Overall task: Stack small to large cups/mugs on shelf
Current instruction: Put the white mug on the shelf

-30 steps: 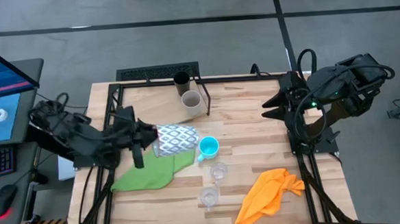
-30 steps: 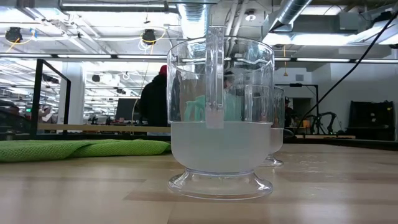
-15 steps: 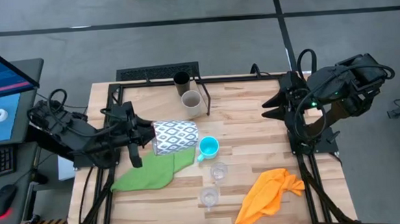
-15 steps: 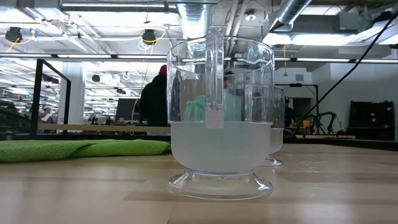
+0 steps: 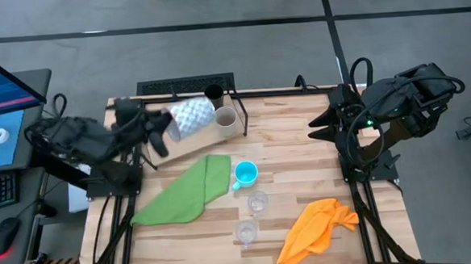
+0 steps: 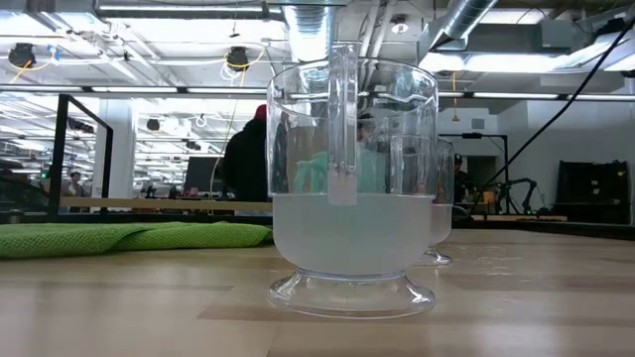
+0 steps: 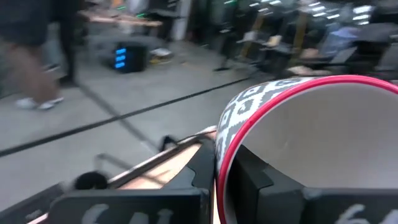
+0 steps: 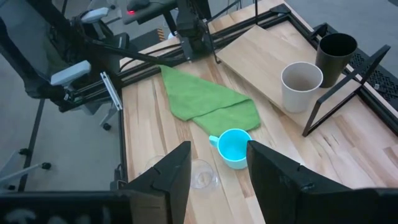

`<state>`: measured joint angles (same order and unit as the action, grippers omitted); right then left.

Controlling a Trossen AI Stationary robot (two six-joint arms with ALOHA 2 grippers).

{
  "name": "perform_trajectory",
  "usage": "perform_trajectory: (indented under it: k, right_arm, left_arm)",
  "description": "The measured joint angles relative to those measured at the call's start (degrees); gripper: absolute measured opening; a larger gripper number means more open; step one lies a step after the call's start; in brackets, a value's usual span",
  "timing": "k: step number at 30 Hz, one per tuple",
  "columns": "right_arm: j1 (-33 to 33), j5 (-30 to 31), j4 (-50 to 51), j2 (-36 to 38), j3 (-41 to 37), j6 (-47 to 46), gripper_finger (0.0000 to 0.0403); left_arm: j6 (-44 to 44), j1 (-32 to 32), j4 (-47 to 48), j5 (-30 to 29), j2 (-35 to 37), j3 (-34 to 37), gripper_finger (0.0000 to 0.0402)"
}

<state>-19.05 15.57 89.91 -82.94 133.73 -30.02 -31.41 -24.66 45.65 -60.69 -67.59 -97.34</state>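
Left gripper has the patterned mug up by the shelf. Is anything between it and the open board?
Nothing visible does. The left gripper holds the patterned mug over the shelf, whose near end is bare. The beige cup and black cup stand beside it at the far end.

The patterned mug (image 7: 298, 143) is filling the left wrist view, its far side running off the frame and the left gripper's fingertips pinching its rim; beyond that mug a person's legs (image 7: 31, 56) are blurring; beside the mug, the shelf (image 5: 188, 128) is lying partly covered.
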Motion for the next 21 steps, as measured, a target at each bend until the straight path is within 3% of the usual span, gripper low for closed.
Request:
perform_trajectory:
  k: [7, 11, 15, 21]
  right_arm:
    - [0.15, 0.5, 0.0, 0.0, 0.0, -0.88, 0.0175]
    - [0.79, 1.27, 0.0, 0.0, -0.01, -1.46, 0.0175]
    - [2.13, 1.29, 0.0, 0.02, -0.02, -1.46, 0.0175]
    - [3.81, 1.29, 0.04, 0.02, -0.02, -1.49, 0.0175]
  left_arm:
    - [-9.06, 19.73, 21.57, 12.28, 0.18, 0.0, 0.0011]
    - [-8.06, 31.75, 30.17, 22.38, -0.89, 0.0, 0.0011]
    - [-2.02, 40.8, 31.91, 29.66, -3.39, 0.05, 0.0011]
    - [5.75, 49.42, 30.65, 41.16, -10.33, 0.0, 0.0011]
